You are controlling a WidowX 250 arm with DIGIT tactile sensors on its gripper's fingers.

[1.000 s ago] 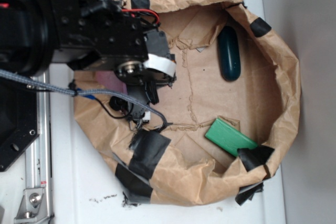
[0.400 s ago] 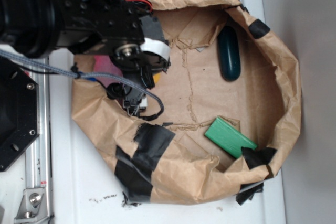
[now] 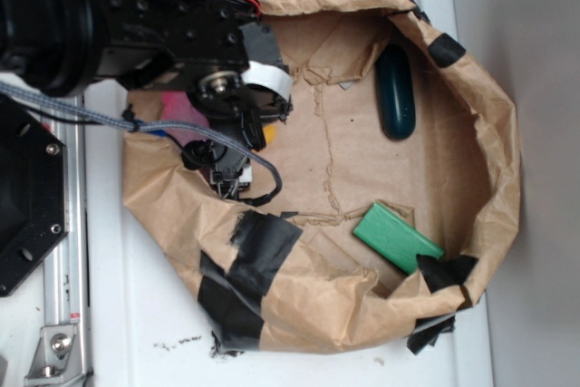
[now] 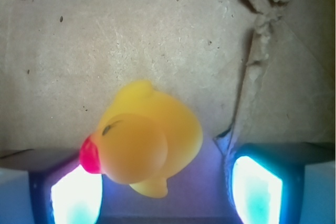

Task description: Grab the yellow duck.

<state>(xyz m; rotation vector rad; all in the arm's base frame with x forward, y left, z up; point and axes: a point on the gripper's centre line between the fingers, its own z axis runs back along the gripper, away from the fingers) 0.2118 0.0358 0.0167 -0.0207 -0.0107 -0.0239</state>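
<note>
The yellow duck (image 4: 144,142), with a red beak pointing left, lies on brown paper between my two lit fingers. My gripper (image 4: 167,190) is open around it. The beak sits right by the left pad (image 4: 76,195); a wide gap separates the body from the right pad (image 4: 257,187). From the exterior view the arm covers the gripper (image 3: 246,133) at the left of the paper nest, and only a sliver of yellow shows under it.
A crumpled brown paper bag (image 3: 494,133), patched with black tape, forms a raised rim all round. Inside lie a green block (image 3: 397,237) at lower right and a dark teal oblong object (image 3: 396,92) at upper right. A cable (image 3: 263,189) hangs by the gripper.
The arm has shifted slightly up and to the left in the exterior view over the last second. The green block and teal object have not moved.
</note>
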